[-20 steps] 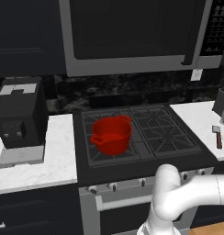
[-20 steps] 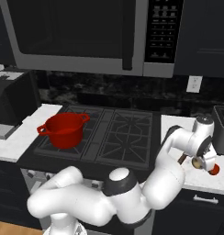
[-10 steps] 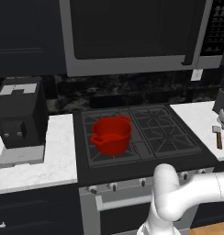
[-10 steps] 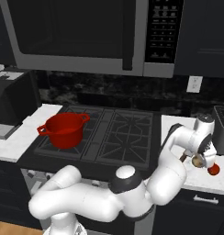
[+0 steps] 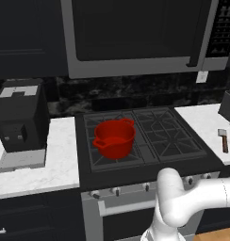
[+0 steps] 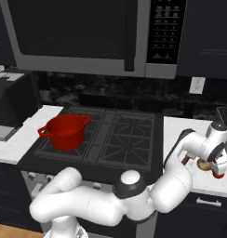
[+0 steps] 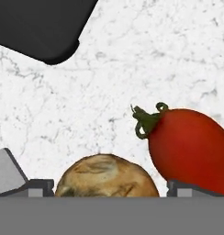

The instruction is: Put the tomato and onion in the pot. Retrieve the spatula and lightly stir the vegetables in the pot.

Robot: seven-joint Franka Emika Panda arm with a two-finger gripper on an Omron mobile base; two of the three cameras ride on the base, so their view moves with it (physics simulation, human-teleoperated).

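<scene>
Claw: the gripper hangs low over the right-hand marble counter, jaws spread wide and gripping nothing; its two dark fingertips stand on either side of the onion.
Change: in the right base view the hand has dropped further toward the counter than a second ago; pot and spatula lie where they lay.
Onion: the onion, brownish and round in the hand view, sits between the fingertips, its lower part hidden behind the grey gripper body; in the right base view most of it shows just left of the hand.
Tomato: the tomato, oblong with a green stem, lies just beside the onion on the counter; whether they touch cannot be told.
Spatula: the spatula lies on the right counter, its handle pointing toward the near edge.
Pot: the red pot stands on the stove's left burner, well apart from the vegetables.
Far: a dark rounded corner of some appliance is cut off at the frame edge, too partial to name.
Writing: the microwave's keypad is too small to read.
</scene>
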